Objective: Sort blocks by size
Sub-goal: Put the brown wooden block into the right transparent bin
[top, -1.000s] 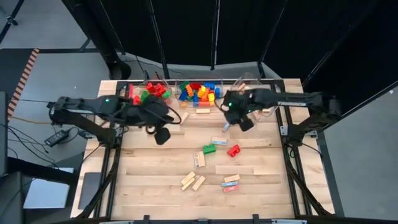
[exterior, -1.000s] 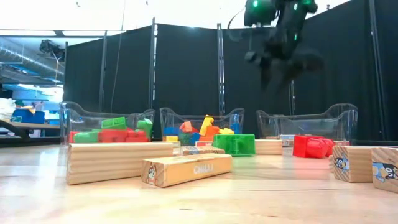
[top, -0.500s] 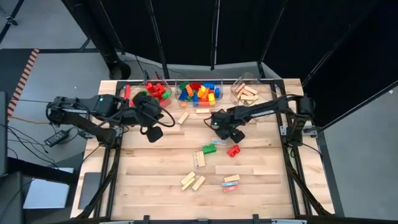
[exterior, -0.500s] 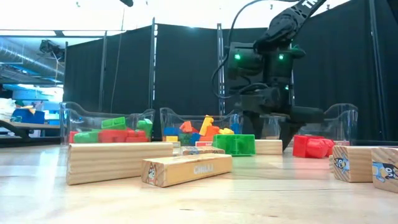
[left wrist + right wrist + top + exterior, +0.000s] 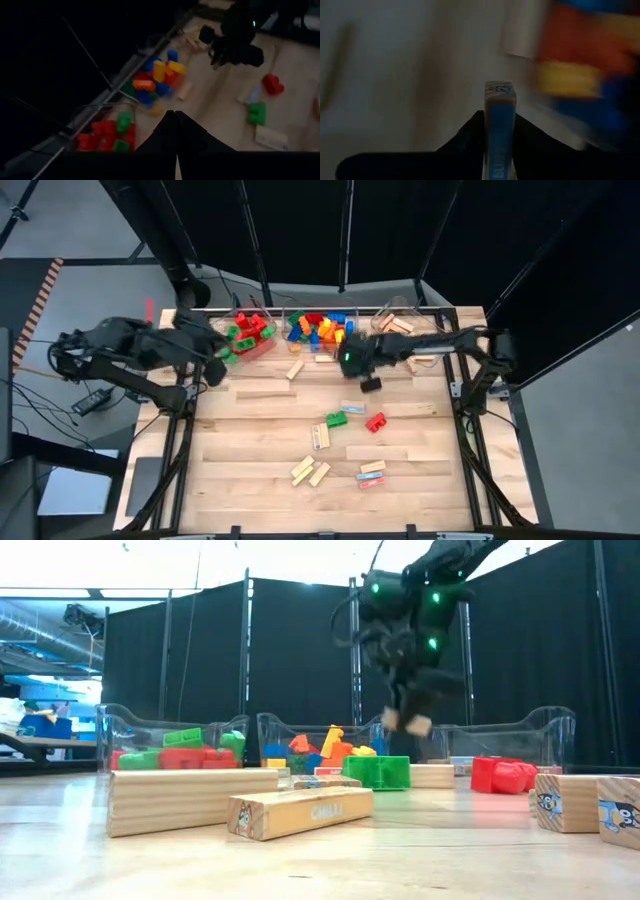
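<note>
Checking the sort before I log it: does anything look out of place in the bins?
Yes. The left bin holds red and green bricks but sits skewed against the straight bin row. The right hand is shut on a blue-faced block above the table, and loose blocks lie unsorted mid-table.

- A pale wooden worktop is seen at the centre of the room.
- Black curtains are hung right behind the worktop.
- Grey floor is laid around it.
- Beyond the curtains' left edge, a lit ceiling with ducts is visible.
</note>
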Robot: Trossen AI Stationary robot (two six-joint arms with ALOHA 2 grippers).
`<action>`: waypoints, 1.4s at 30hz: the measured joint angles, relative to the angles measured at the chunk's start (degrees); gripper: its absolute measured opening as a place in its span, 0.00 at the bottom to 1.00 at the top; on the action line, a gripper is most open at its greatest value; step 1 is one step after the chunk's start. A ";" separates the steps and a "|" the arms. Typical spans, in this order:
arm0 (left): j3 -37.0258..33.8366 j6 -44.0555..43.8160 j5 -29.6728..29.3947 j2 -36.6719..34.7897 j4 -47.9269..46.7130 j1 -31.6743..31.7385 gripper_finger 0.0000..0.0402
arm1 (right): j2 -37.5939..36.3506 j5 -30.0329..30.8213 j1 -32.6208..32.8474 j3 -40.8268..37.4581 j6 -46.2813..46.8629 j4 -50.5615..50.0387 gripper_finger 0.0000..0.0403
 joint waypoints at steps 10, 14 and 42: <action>0.02 0.00 -5.63 -8.51 -1.23 0.00 0.00 | -9.58 8.53 -18.88 3.58 25.01 -5.22 0.19; -0.91 0.04 -6.07 -10.65 -1.30 0.00 0.00 | -9.16 7.48 -24.36 3.58 30.49 -8.36 0.19; -8.00 3.60 -5.28 -13.67 -1.49 0.00 0.01 | -8.41 8.88 2.54 -3.79 33.99 30.55 0.02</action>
